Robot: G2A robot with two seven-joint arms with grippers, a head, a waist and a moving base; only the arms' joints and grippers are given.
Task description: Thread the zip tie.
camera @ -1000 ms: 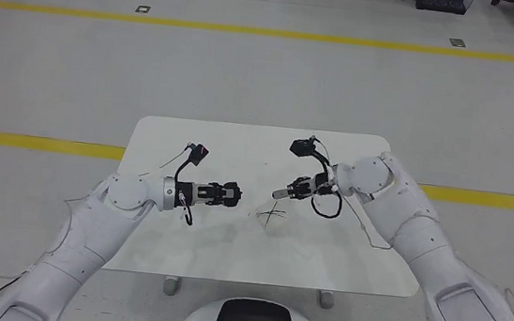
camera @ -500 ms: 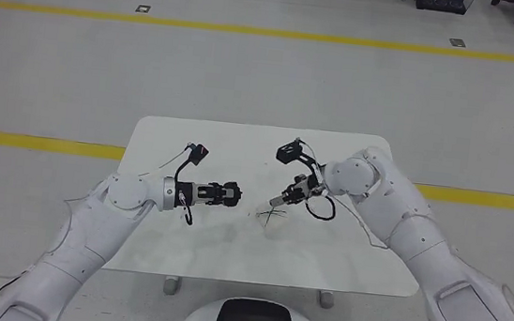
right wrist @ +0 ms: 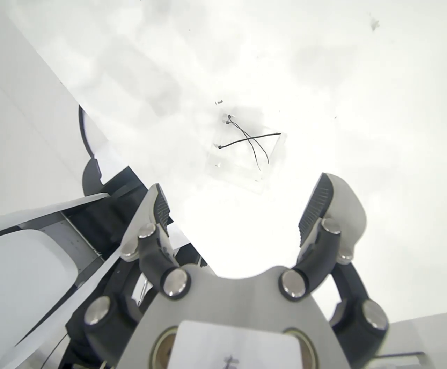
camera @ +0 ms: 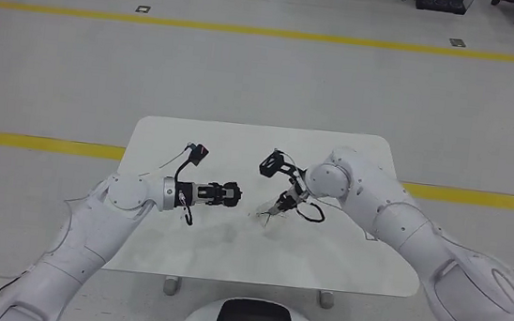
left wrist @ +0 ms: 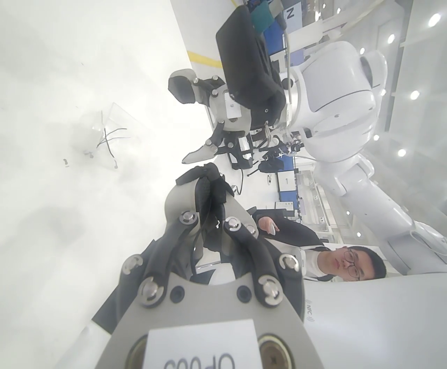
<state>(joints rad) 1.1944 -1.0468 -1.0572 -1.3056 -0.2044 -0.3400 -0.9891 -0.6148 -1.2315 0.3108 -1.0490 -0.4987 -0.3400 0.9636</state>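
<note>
Zip ties are lying on the table near its middle: a few thin black ones crossed over each other in a loose X, on top of what looks like a clear plastic sheet. None of them is threaded yet as far as I can tell, so the task looks to be at the very start.

The right gripper hangs well above that little pile, tilted down at it, with its fingers spread wide and nothing between them. My read is that it's lined up like that for a pick: jaws wide enough to straddle one strand, ribbed pads facing in. The crossing is the annoying part, since closing at the X could pinch two ties at once, so going for a free end seems smarter.

The left gripper sits off to the side, near the ties but not over them, pointing across toward the right one. Its fingers are pressed together. I can't make out whether anything thin is pinched in there. Probably it's parked there to take the other end once a tie comes up.

As for writing: a white label sits on the left gripper's base and a second label on the right one's, both cut off by the edge. No markings on the ties themselves.
</note>
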